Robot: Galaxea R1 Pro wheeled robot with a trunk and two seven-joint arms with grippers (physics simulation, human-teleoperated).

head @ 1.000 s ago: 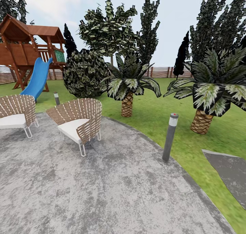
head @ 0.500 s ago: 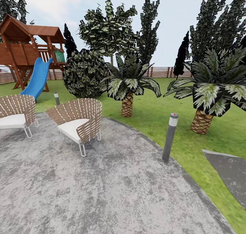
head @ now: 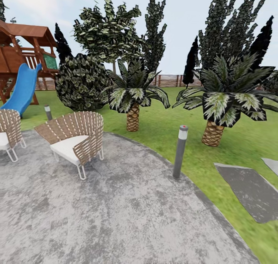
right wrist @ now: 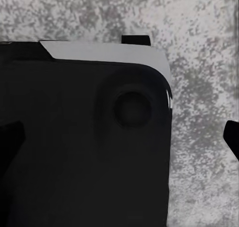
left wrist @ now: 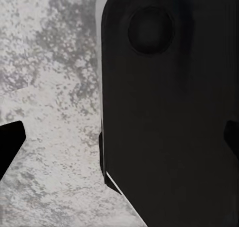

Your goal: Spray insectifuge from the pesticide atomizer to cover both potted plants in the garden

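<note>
Searching the garden: atomizer and potted plants unseen, both grippers open and empty.
Best scan the lawn (head: 162, 129) beyond the bollard lamp (head: 180, 151), past both palms.

We stand in a fenced garden (head: 162, 129): gravelly patio (head: 116, 210), wicker chairs (head: 75, 140), palms (head: 133, 98), playset slide (head: 21, 90).

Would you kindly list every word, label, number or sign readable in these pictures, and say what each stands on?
None: no readable text anywhere.
The bollard lamp, the wicker chair and the playset carry no lettering.
The wrist views show dark robot parts over mottled grey paving, unmarked.
</note>
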